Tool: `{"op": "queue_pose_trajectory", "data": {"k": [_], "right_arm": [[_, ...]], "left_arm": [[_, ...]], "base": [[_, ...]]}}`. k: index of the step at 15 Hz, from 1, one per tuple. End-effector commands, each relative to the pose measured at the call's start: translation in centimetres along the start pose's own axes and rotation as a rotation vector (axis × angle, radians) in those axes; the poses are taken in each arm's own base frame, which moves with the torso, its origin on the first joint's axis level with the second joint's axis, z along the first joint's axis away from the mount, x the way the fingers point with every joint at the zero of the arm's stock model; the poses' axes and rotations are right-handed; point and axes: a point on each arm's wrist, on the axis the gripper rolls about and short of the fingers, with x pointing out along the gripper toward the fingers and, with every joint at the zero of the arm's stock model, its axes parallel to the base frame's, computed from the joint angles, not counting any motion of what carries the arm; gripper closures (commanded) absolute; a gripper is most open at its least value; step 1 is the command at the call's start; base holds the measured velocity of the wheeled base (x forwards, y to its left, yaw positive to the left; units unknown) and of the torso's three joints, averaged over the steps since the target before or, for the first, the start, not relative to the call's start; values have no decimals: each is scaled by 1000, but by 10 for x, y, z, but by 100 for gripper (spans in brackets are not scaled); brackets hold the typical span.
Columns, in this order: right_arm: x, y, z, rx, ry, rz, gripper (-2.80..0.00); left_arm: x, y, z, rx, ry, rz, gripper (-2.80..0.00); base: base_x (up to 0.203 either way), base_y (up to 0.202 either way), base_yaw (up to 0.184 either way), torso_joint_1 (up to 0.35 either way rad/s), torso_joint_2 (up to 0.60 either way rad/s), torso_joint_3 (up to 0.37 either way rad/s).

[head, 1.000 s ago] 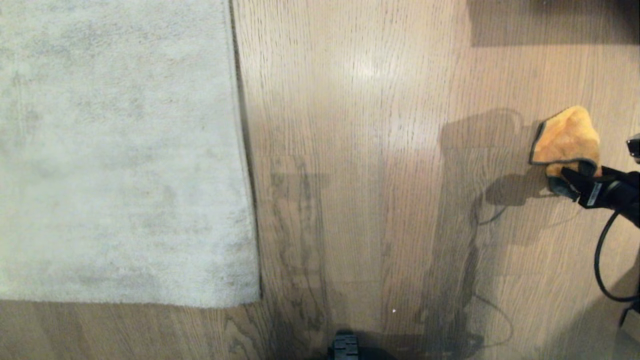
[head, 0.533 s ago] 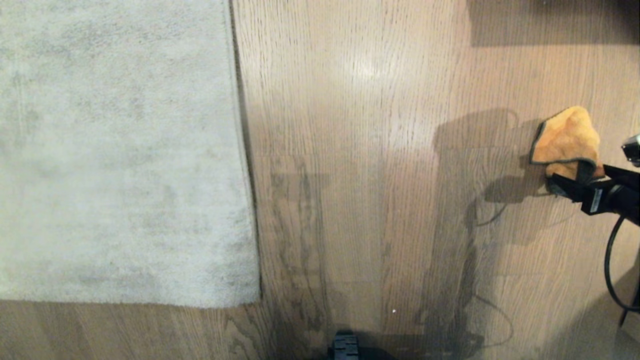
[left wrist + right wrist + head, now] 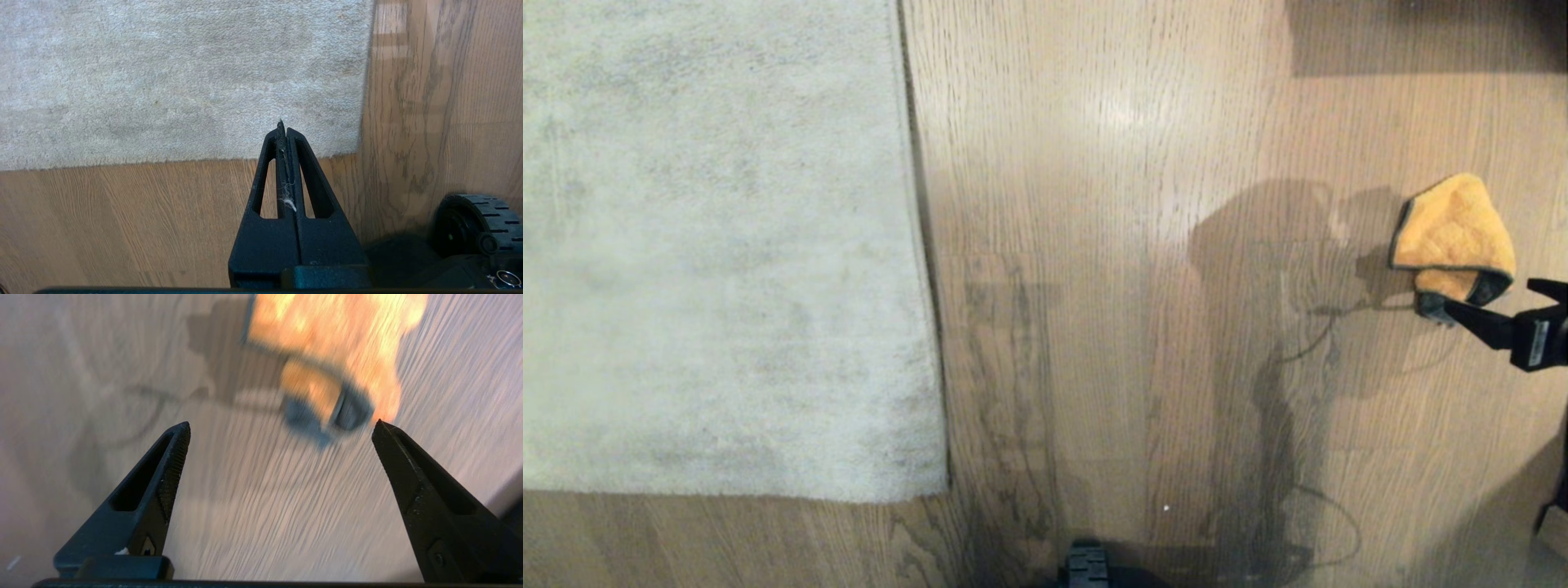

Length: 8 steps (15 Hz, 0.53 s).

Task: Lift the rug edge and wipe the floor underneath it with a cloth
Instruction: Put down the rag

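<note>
Cloth [image 3: 1454, 237] on floor [image 3: 1111, 245], right tool [image 3: 282, 428] spread just beside, rug edge [image 3: 923, 327] well apart

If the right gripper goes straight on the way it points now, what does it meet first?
Probably the cloth: it lies just beyond the open right gripper on the floor. Depth is unclear.

Orange cloth [image 3: 1454, 229], grey rug [image 3: 719, 245], brown wood-grain floor [image 3: 1094, 245].

right end effector [image 3: 281, 428] spread, cloth [image 3: 331, 355] beyond
</note>
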Motion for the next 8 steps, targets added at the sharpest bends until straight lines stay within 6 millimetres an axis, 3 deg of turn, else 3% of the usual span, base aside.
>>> {"op": "queue_pose_trajectory", "data": {"k": [1,5,8], "right_arm": [[-33,11,2,-9,-16,4,-280],[-62,27,-12,5,11,67,-280],[-69,29,-12,7,10,88,-280]], "left_arm": [[0,0,0,0,-1,1,0],[0,0,0,0,-1,1,0],[0,0,0,0,-1,1,0]], "base": [[0,0,0,0,0,0],[0,0,0,0,0,0],[0,0,0,0,0,0]]}}
